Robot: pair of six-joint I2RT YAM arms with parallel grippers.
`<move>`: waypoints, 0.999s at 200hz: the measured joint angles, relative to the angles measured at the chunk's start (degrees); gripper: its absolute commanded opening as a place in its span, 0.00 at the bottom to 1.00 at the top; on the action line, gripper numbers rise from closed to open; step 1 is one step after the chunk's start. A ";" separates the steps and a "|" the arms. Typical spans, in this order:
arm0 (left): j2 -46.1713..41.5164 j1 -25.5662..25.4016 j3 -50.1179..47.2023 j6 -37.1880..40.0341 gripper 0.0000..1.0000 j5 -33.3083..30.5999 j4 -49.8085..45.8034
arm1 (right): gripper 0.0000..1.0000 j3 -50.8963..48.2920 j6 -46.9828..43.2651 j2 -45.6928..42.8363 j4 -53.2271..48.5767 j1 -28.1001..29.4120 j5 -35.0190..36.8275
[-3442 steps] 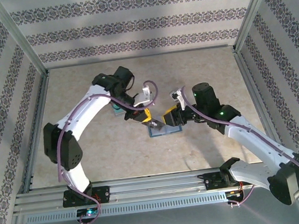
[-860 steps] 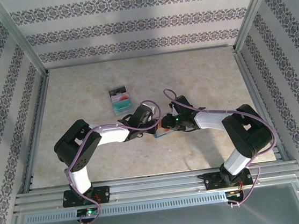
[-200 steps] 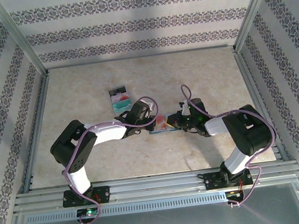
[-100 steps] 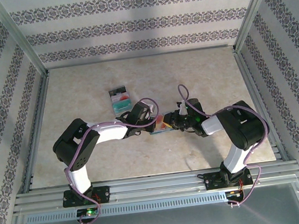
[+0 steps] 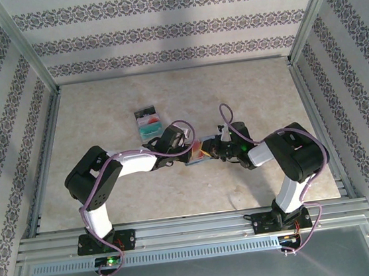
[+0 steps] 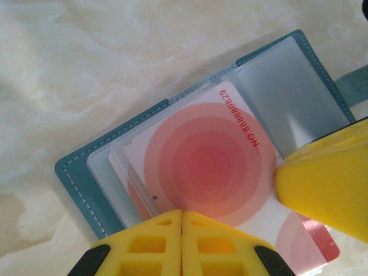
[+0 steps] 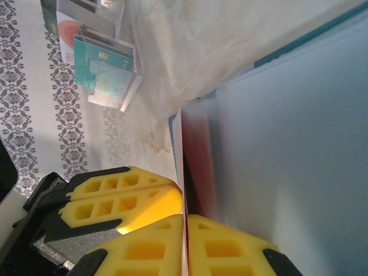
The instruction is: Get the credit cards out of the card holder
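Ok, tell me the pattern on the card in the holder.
The card has concentric pink-red circles on white; clearest in the left wrist view.

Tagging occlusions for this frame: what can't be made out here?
- Left wrist view: the left tool and the right tool cover parts of the red card; the clasp of the card holder runs off the right edge.
- Top view: the tools cover most of the holder; cards left inside cannot be counted.
- Right wrist view: the cards in the clear stand are cut by the top edge.
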 measured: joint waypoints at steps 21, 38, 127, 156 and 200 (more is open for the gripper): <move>-0.04 0.17 -0.33 -0.02 0.08 -0.02 0.11 | 0.08 -0.96 0.00 -0.87 0.37 -0.76 -0.15; -0.20 0.26 -0.50 -0.04 0.08 -0.02 0.22 | 0.07 -1.68 0.00 -1.92 0.81 -1.46 -0.17; -1.90 0.52 -1.09 -0.17 0.16 0.22 -0.70 | 0.00 -3.37 -3.82 -9.84 -6.27 -4.11 0.09; -4.55 0.55 -0.96 0.13 0.21 1.01 -1.77 | 0.00 -2.56 -7.96 -14.97 -14.12 -4.11 1.05; -8.96 0.85 1.84 2.05 0.30 1.88 -4.42 | 0.00 0.61 -14.97 -21.46 -26.91 -4.11 3.58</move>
